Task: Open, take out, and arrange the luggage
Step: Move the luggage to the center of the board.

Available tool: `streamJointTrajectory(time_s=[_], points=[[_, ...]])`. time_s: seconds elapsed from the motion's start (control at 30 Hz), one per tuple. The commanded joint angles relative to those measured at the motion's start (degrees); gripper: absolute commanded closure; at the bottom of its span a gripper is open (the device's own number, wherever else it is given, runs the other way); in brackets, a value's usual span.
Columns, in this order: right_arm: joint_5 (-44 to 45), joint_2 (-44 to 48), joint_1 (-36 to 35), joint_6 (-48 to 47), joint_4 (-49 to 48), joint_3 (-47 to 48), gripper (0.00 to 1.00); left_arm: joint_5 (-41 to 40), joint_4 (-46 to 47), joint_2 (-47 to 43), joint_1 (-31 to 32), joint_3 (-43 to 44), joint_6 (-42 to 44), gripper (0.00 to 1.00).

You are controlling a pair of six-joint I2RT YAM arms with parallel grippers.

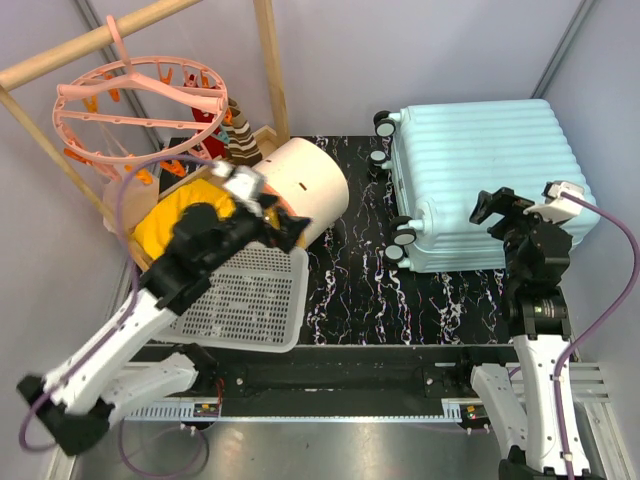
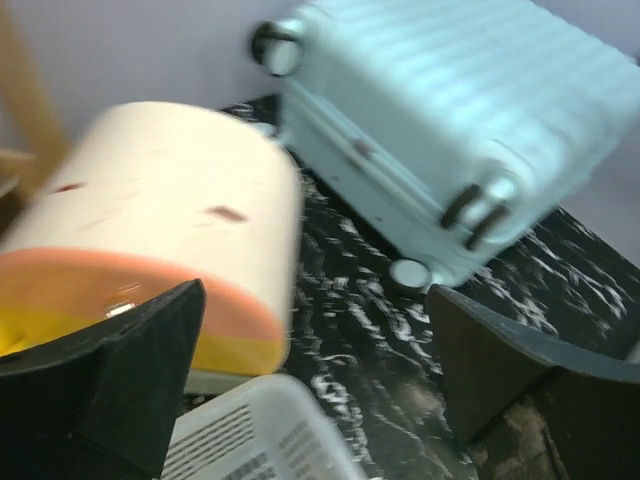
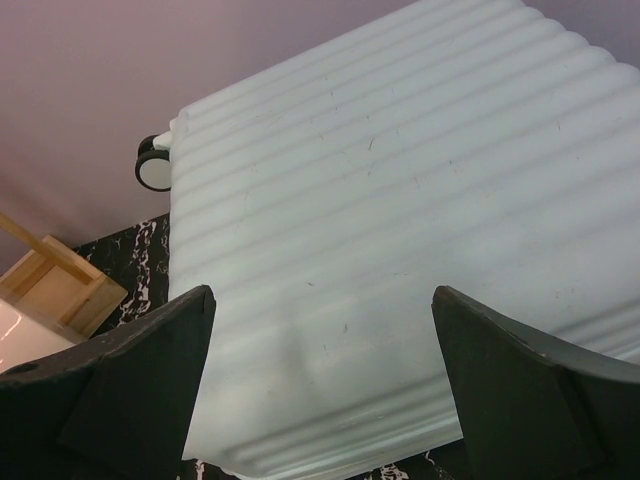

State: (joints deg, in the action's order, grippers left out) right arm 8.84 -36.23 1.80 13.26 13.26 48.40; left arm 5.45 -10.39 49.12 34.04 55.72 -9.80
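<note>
**1. Table** [image 1: 350,290]. Black top with white veining. It lies under both sets of jaws.

**2. Luggage** [image 1: 480,180]. Pale mint hard-shell case, ribbed, shut, lying flat on its broad side.
- Position: directly ahead of and below the right jaws, filling their view. It is well apart from the left jaws, ahead of them and to their right.
- Handling, as judged: the shell is stiff and will not give. The smooth ribs look likely to slip under the pads. It is probably too bulky and heavy to lift whole, and better slid or tipped.
- Hold, as judged: the broad face is too wide to pinch. The side seam [image 2: 350,145] or a shell edge looks the better place. No zip pull can be made out.

**3. Tub** [image 2: 160,220]. Cream, rounded, with an orange rim. It is just ahead of the left jaws, on their left side, not touching.

**4. Basket** [image 1: 250,300]. White perforated plastic, beneath the left jaws.

**5. Right gripper** [image 3: 322,295]. Jaws spread to their widest. It holds nothing and hangs over the case's near part, and no contact is visible.

**6. Left gripper** [image 2: 315,300]. Jaws spread wide and empty, touching nothing.

**7. Wheels** [image 1: 385,122]. Black and white, on the end of the case toward the left jaws.
</note>
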Motion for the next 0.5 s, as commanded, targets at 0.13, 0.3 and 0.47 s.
streamJointTrajectory(time_s=[0.13,0.3,0.47], points=[[-4.44,-0.33,-0.22,0.54,0.45,2.66,0.00,13.58,12.92,21.61,16.93,11.42,9.45,0.01],[-4.53,-0.69,-0.22,0.28,3.09,3.80,0.00,16.60,11.29,34.79,16.93,21.41,12.70,0.01],[-4.88,-1.65,-0.22,-0.25,4.49,5.03,0.00,23.63,10.48,44.02,16.85,28.64,14.72,0.01]])
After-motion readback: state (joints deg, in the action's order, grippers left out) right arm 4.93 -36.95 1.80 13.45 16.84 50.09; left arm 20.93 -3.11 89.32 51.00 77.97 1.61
